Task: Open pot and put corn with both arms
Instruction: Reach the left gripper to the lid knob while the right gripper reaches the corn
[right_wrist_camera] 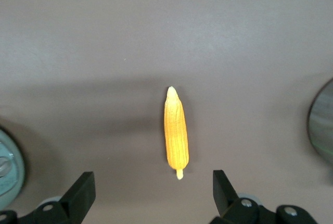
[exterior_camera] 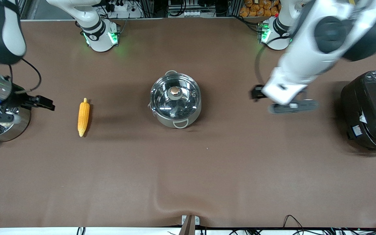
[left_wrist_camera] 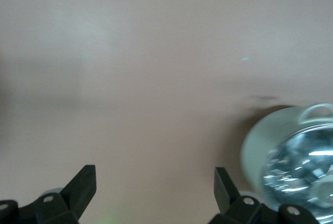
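The steel pot (exterior_camera: 176, 103) stands mid-table with its glass lid (exterior_camera: 166, 104) and copper knob (exterior_camera: 175, 91) on. The corn (exterior_camera: 83, 117) lies on the brown cloth beside it, toward the right arm's end. My left gripper (exterior_camera: 293, 106) hangs open and empty over bare cloth between the pot and the rice cooker. In the left wrist view its fingers (left_wrist_camera: 83, 185) are spread and the pot (left_wrist_camera: 291, 156) shows at the edge. My right gripper (exterior_camera: 0, 117) is open and empty over the steamer pot. In the right wrist view the corn (right_wrist_camera: 176, 133) lies ahead of its spread fingers (right_wrist_camera: 222, 188).
A steel steamer pot (exterior_camera: 18, 129) stands at the right arm's end of the table, under the right hand. A big black rice cooker (exterior_camera: 370, 111) stands at the left arm's end. Brown cloth (exterior_camera: 188, 169) covers the table.
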Controlling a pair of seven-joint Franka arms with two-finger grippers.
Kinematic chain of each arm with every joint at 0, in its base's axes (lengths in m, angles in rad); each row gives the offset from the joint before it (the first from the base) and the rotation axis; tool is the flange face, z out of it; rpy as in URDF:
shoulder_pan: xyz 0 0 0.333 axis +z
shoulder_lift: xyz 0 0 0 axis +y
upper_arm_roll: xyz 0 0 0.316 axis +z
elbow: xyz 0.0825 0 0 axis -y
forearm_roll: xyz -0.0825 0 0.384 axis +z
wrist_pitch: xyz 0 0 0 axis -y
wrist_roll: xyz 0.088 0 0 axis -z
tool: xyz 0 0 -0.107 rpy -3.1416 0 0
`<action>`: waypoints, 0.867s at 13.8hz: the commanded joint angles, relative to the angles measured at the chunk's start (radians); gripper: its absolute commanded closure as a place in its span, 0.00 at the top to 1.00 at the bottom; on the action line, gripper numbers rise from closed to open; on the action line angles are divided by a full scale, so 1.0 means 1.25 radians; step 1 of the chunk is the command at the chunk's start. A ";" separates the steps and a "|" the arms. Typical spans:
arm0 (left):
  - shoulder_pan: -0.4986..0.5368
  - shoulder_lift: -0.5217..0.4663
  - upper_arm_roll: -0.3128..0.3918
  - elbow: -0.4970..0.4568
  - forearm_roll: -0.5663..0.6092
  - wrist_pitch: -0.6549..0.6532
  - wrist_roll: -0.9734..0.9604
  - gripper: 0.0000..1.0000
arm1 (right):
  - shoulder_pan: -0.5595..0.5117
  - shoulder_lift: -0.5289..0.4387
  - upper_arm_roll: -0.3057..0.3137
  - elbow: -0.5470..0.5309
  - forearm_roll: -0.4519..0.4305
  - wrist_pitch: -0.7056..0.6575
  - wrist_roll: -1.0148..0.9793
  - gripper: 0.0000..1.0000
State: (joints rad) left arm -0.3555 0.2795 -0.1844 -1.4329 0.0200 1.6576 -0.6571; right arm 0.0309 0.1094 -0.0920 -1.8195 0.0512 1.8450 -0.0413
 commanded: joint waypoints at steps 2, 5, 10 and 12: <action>-0.141 0.114 0.019 0.088 -0.004 0.053 -0.176 1.00 | -0.027 0.078 0.005 -0.050 -0.002 0.124 -0.094 1.00; -0.214 0.154 0.020 0.097 -0.002 0.129 -0.318 1.00 | -0.028 0.127 0.005 -0.109 -0.003 0.218 -0.131 1.00; -0.279 0.218 0.017 0.130 -0.004 0.175 -0.406 1.00 | -0.027 0.187 0.005 -0.214 -0.002 0.362 -0.147 1.00; -0.307 0.269 0.021 0.142 -0.002 0.198 -0.457 1.00 | -0.024 0.209 0.006 -0.240 0.000 0.401 -0.158 1.00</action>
State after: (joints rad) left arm -0.7010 0.5386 -0.1740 -1.3083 0.0200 1.8841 -1.1724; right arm 0.0063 0.3628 -0.0922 -2.0803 0.0511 2.3032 -0.2169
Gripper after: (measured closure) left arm 0.000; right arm 0.000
